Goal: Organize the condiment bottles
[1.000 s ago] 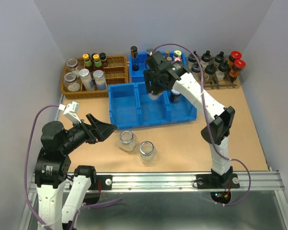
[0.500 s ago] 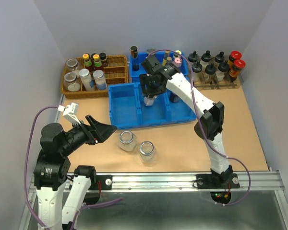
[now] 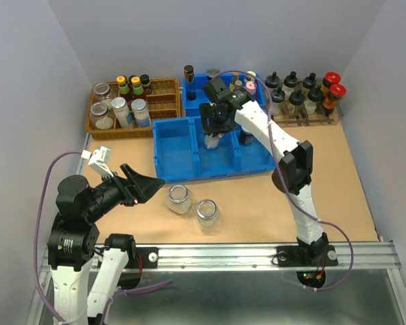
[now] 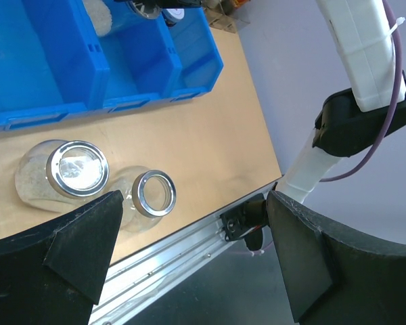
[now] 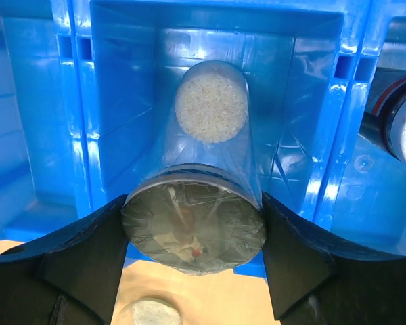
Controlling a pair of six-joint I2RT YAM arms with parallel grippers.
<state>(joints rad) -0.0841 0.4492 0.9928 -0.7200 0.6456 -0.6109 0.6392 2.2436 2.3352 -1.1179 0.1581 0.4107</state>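
My right gripper (image 3: pixel 213 134) is shut on the silver-lidded jar (image 3: pixel 212 141) and holds it inside the middle compartment of the blue bin (image 3: pixel 179 169). In the right wrist view the jar's lid (image 5: pixel 194 230) sits between my fingers (image 5: pixel 88 264), with white grains at its far end. A dark jar (image 3: pixel 247 136) stands in the bin's right compartment and shows at the right edge of the right wrist view (image 5: pixel 400 125). Two clear metal-rimmed jars (image 3: pixel 179 198) (image 3: pixel 207 213) stand on the table and show in the left wrist view (image 4: pixel 62 172) (image 4: pixel 149 196). My left gripper (image 3: pixel 151 186) (image 4: pixel 196 250) is open and empty, left of them.
A wicker basket (image 3: pixel 164 84) at the back left holds jars and tall capped bottles. A second blue bin (image 3: pixel 197 88) behind the first holds bottles. A rack of black-nozzled and red-capped bottles (image 3: pixel 304 95) stands at the back right. A metal rail (image 3: pixel 257 252) runs along the near edge.
My right gripper has moved left and down with the silver-lidded jar, into the bin's middle compartment. The left arm has barely moved.
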